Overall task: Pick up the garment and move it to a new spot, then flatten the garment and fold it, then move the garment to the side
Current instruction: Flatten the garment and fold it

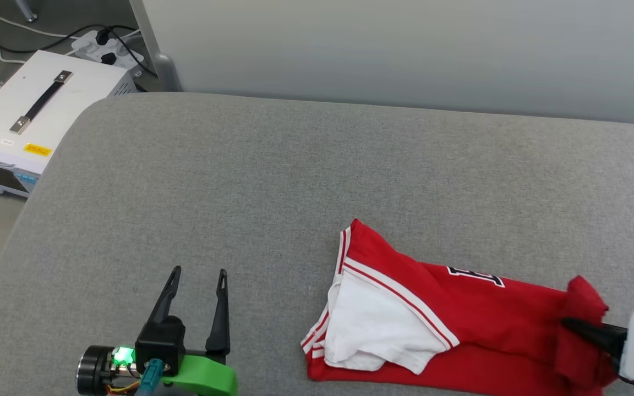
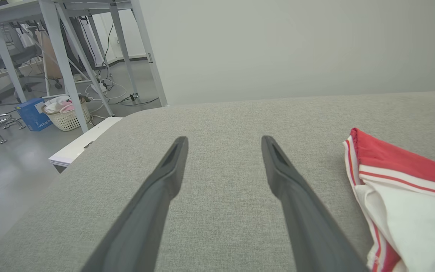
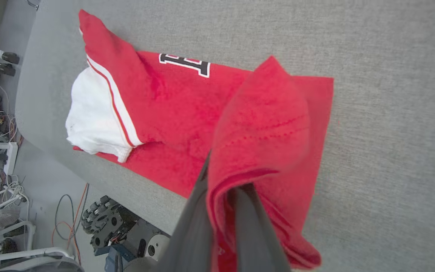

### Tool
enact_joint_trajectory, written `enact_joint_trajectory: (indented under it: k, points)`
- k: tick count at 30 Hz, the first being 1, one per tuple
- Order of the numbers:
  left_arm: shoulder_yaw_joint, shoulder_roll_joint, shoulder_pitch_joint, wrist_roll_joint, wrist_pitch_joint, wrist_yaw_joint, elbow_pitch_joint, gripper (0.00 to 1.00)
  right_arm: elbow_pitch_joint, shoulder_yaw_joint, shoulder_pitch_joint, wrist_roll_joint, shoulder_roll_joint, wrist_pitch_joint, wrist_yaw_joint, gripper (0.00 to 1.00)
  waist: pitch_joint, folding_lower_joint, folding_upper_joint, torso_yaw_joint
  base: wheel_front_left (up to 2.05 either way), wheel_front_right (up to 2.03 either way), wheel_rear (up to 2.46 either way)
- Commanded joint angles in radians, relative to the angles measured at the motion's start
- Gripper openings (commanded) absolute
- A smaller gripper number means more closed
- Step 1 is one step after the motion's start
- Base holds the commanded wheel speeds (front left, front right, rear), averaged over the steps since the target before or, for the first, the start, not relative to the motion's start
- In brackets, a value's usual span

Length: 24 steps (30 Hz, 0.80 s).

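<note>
The garment (image 1: 438,324) is a red jersey with a white sleeve and striped trim, lying partly folded on the grey padded table (image 1: 273,181) at the lower right. Part of a black, white-outlined numeral shows on it. My right gripper (image 1: 575,325) is shut on a bunched fold at the garment's right end. In the right wrist view that red fold (image 3: 263,124) drapes over the right gripper (image 3: 223,189), hiding its fingertips. My left gripper (image 1: 200,271) stands open above bare table, well left of the garment. In the left wrist view, the left gripper (image 2: 224,139) has the garment (image 2: 402,181) off to its right.
A white box with a black handle (image 1: 36,115) stands on the floor past the table's left edge, with a power strip (image 1: 108,47) and cables behind it. A pale partition (image 1: 405,49) runs along the table's far edge. Desk legs and a laundry basket (image 2: 68,115) stand further left.
</note>
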Motion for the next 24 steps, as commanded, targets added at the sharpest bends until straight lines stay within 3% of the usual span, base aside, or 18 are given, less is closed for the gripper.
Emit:
enact_joint_trajectory:
  k: [1,10,24]
  points:
    - [-0.002,-0.009,0.002,0.008,-0.006,-0.007,0.001,1.00,-0.028,0.017,-0.038,-0.021,0.020,0.018,-0.001,0.00,0.009,0.0000,-0.0001,0.005,0.00,0.00,0.00]
    - [-0.016,-0.023,-0.034,0.014,-0.006,-0.016,0.008,1.00,-0.035,0.194,-0.246,-0.170,0.166,0.097,-0.001,0.00,0.053,0.0000,-0.0001,0.028,0.00,0.00,0.00]
    - [-0.023,-0.037,-0.074,0.016,-0.006,-0.019,0.021,1.00,0.272,0.444,-0.503,-0.287,0.373,0.008,-0.001,0.00,0.108,0.0000,-0.0001,0.052,0.00,0.00,0.00]
